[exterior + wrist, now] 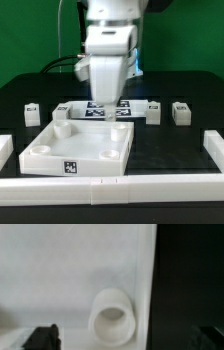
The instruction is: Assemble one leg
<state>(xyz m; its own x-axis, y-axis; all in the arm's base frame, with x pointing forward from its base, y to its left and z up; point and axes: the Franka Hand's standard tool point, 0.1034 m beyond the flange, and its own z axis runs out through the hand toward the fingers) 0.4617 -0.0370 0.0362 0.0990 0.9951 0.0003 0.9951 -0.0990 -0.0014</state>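
Several small white legs with marker tags stand in a row on the black table behind the panel: one at the exterior view's far left (33,113), one beside it (61,112), and two on the right (152,110) (181,112). The large white square panel (80,148) lies in front of them. My gripper (105,98) hangs over the panel's far edge. In the wrist view my gripper (126,339) is open and empty. Its dark fingertips (42,336) stand wide apart above the panel (60,274), close to a round corner socket (113,314). No leg shows in the wrist view.
The marker board (128,107) lies behind the gripper between the legs. Long white border strips run along the front (110,186), the exterior view's left (5,150) and right (212,146). Black table (190,280) shows beside the panel's edge.
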